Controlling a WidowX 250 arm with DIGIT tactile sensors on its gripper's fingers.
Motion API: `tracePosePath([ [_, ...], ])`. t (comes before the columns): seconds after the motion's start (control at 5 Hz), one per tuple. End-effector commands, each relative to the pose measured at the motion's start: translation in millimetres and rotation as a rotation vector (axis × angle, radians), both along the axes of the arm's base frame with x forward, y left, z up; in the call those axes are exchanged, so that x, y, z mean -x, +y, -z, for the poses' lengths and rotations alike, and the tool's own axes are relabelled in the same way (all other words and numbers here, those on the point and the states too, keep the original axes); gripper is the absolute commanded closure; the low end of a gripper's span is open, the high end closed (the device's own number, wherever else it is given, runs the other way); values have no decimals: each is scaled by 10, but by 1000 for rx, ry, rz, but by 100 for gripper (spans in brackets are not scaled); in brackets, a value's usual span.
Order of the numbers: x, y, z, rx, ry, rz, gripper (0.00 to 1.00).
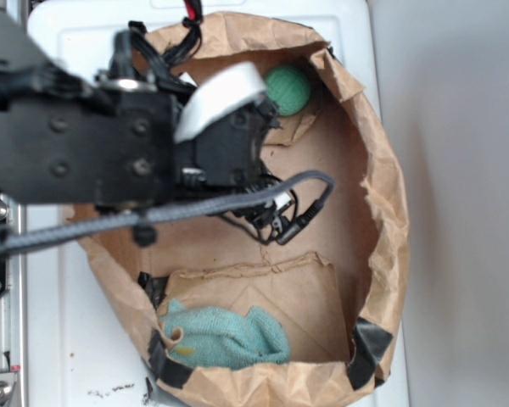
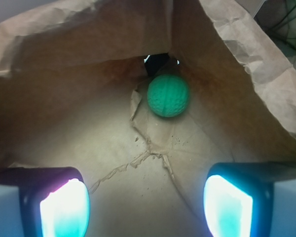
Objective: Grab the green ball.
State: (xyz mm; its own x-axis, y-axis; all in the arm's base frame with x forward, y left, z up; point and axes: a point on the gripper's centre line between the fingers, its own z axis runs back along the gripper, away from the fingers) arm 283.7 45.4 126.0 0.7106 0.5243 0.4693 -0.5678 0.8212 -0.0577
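The green ball (image 2: 168,95), a small dimpled matte sphere, sits in the far corner of the crinkled brown paper bag (image 2: 246,54) (a soft teal cloth (image 1: 225,337) lies at the bag's opposite end), so the gripper (image 2: 145,205), jaws spread wide and empty, should probably advance centred, clear of the bag's floppy walls

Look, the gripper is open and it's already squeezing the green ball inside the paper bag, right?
Not quite. The gripper is open, but it isn't squeezing the ball. The wrist view shows the ball lying apart from the fingers, farther in near the corner of the bag, with bare paper between. The exterior view also shows the ball at the bag's wall.
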Motion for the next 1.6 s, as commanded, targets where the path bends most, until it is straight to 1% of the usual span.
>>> tracePosePath([
  [0.0,-177,65,-43,-54,-79,-78,0],
  [0.2,-294,86,38,-73,-83,-103,0],
  [0.6,-445,211,203,-117,-43,-153,0],
  [1.4,-445,211,203,-117,-43,-153,0],
])
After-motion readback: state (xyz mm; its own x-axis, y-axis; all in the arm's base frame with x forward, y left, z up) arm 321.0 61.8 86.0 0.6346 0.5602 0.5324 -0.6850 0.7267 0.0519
